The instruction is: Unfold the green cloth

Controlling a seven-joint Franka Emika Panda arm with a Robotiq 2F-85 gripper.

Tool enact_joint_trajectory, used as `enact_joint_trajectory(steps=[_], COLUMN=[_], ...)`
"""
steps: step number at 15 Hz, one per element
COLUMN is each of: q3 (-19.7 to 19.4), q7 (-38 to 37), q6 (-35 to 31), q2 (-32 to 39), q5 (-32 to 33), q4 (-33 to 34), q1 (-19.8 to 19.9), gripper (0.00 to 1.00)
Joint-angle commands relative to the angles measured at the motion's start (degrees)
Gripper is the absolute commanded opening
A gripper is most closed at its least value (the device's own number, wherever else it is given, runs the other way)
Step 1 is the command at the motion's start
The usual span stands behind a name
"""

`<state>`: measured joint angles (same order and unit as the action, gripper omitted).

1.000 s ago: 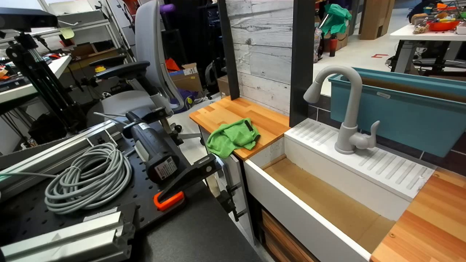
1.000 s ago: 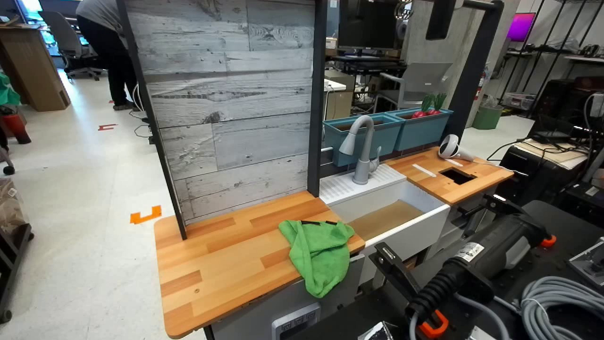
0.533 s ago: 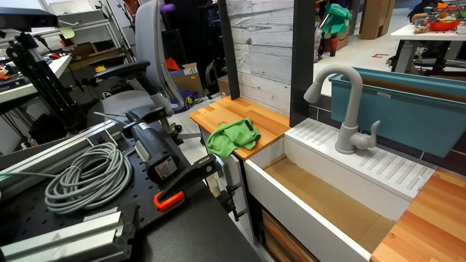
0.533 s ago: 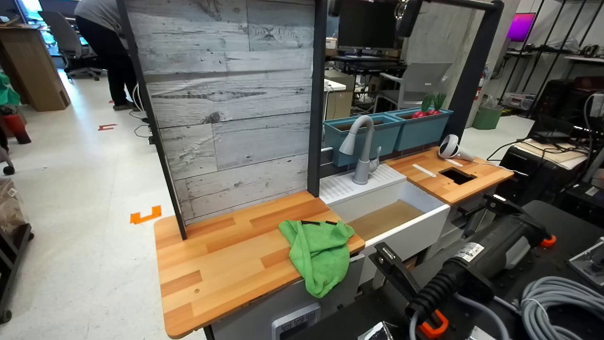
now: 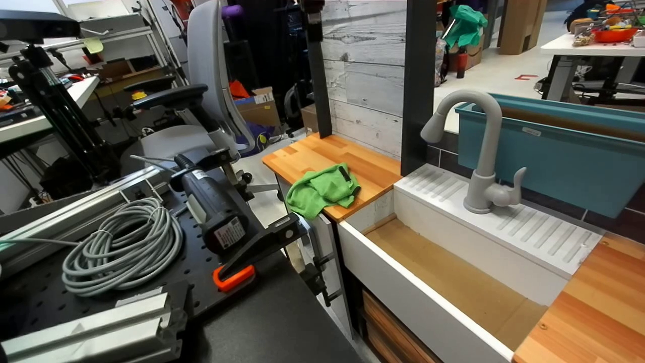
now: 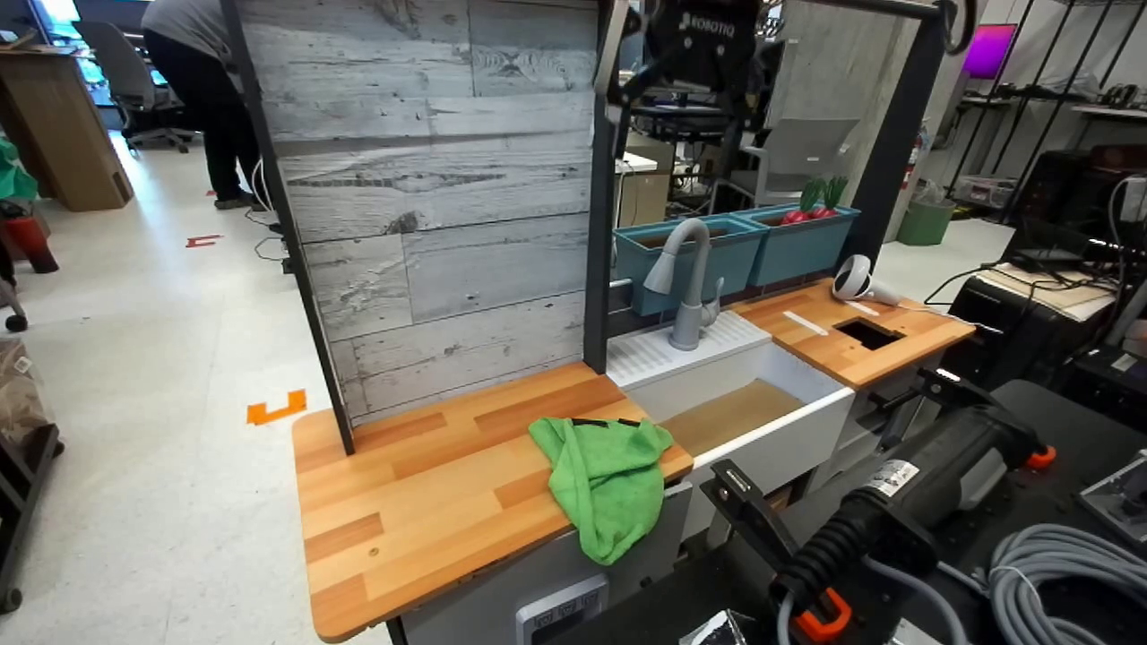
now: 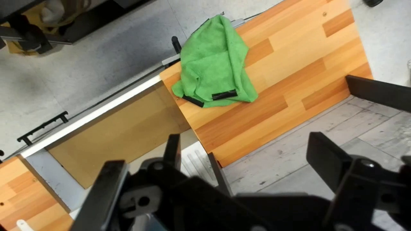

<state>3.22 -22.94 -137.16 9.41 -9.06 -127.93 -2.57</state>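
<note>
In an exterior view, the green cloth (image 6: 609,484), rumpled, with two black strips (image 6: 587,422) along its far edge, lies on the bench (image 6: 448,511), drooping off its near side. To its right a brown sheet (image 6: 733,414) lines the sink (image 6: 780,459); on the far side stand a teal planter (image 6: 742,269), brown inside, and a second planter (image 6: 806,255) with red radishes (image 6: 796,218). The jaws stand spread apart.

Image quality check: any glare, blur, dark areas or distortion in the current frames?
Wrist view: the gripper is dark with its nearest parts soft, while the green cloth looks fairly crisp; in an exterior view, pale glare on the floor and a dark post leaning, perhaps wide-angle distortion; in an exterior view, nearly black background behind the grey chair.
</note>
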Motion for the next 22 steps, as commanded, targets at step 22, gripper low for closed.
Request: enact_joint_trajectory(steps=[22], q3=[-7.6], q7=[-7.1], q6=[1.3], q2=[38.1], q5=[6.2], q4=[20.7], q1=[-6.3], gripper=[1.0])
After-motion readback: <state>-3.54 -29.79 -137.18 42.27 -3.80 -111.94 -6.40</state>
